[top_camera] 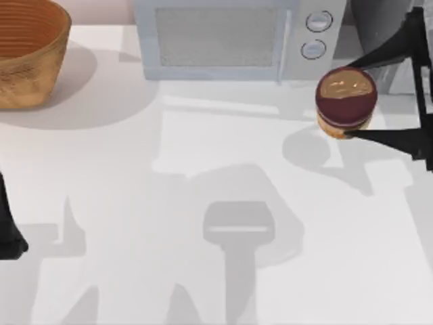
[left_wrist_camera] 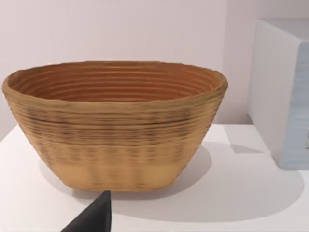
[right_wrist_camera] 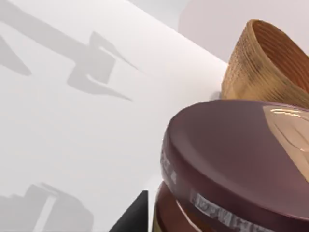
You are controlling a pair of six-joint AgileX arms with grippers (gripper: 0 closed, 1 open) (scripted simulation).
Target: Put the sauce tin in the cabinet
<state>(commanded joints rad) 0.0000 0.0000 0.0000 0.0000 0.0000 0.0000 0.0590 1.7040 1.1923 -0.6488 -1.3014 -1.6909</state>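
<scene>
The sauce tin [top_camera: 346, 101], squat with a maroon rim and shiny top, sits between the two dark fingers of my right gripper [top_camera: 350, 100] at the table's back right, in front of the microwave's knobs. The gripper is shut on it. The tin's shadow falls lower left of it on the table, so it looks lifted. In the right wrist view the tin [right_wrist_camera: 236, 164] looms close, with one fingertip [right_wrist_camera: 133, 217] beside it. A corner of the grey cabinet [top_camera: 375, 27] shows at the back right, behind the arm; its door is hidden. My left arm [top_camera: 8, 230] is parked at the left edge.
A pale blue-grey microwave [top_camera: 237, 37] with two round knobs stands at the back centre. A woven basket [top_camera: 27, 54] sits at the back left, and fills the left wrist view as the basket [left_wrist_camera: 113, 125]. White tabletop [top_camera: 203, 203] spreads across the middle and front.
</scene>
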